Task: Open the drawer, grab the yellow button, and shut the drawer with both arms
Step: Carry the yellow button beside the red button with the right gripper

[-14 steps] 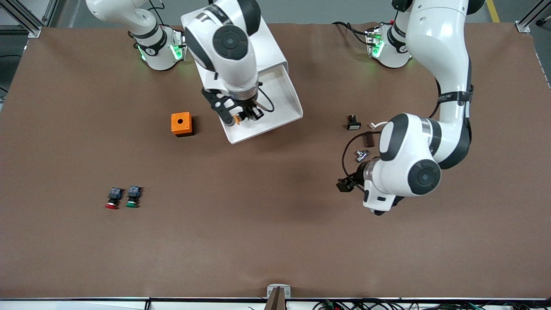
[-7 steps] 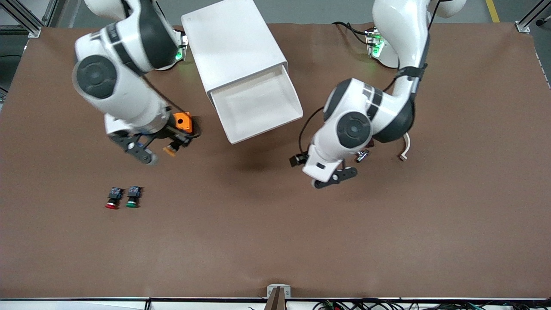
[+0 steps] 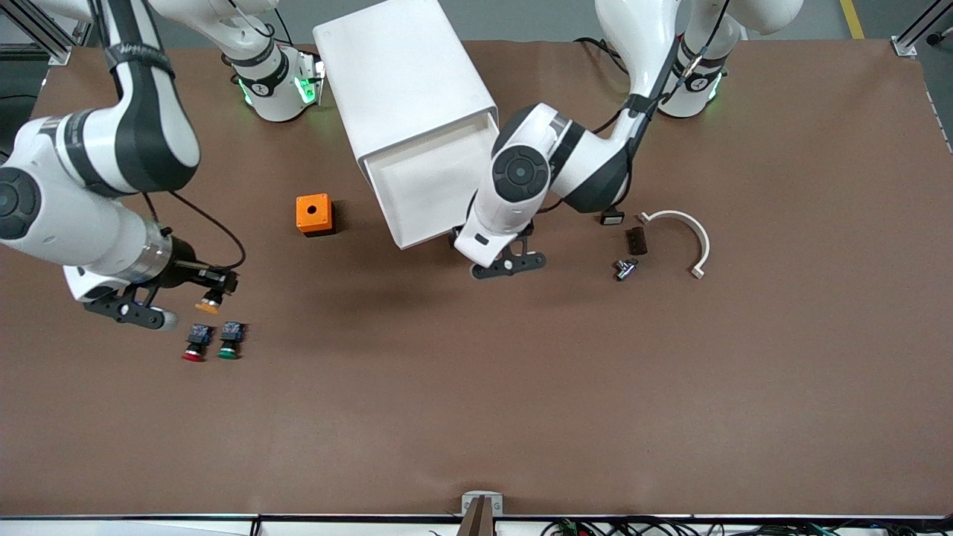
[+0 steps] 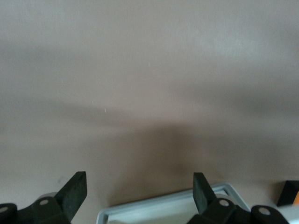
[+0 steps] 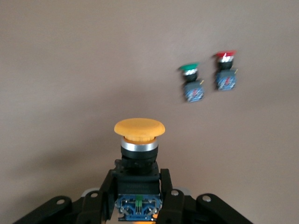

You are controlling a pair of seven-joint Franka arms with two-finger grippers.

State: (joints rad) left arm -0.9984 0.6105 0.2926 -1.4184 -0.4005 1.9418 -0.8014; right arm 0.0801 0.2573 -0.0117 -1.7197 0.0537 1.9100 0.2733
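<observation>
The drawer (image 3: 435,182) stands pulled out of the white cabinet (image 3: 402,74) and looks empty. My right gripper (image 3: 211,292) is shut on the black-and-blue body of the orange-yellow button (image 3: 208,304) and holds it over the table just beside the red and green buttons. In the right wrist view the button (image 5: 139,128) sticks out from the shut right gripper (image 5: 138,189). My left gripper (image 3: 512,262) hangs just in front of the drawer's cream front. In the left wrist view the left gripper (image 4: 138,186) is open and empty, with the drawer's rim (image 4: 163,210) between its fingers.
A red-capped button (image 3: 193,346) and a green-capped button (image 3: 229,342) lie side by side, also in the right wrist view (image 5: 225,70) (image 5: 191,84). An orange box (image 3: 313,214) sits beside the drawer. A white curved piece (image 3: 689,231), a dark block (image 3: 636,240) and a metal part (image 3: 625,268) lie toward the left arm's end.
My right arm lifted the orange-yellow button out of the drawer and carried it over to the red and green buttons. My left arm swung in to the drawer's front.
</observation>
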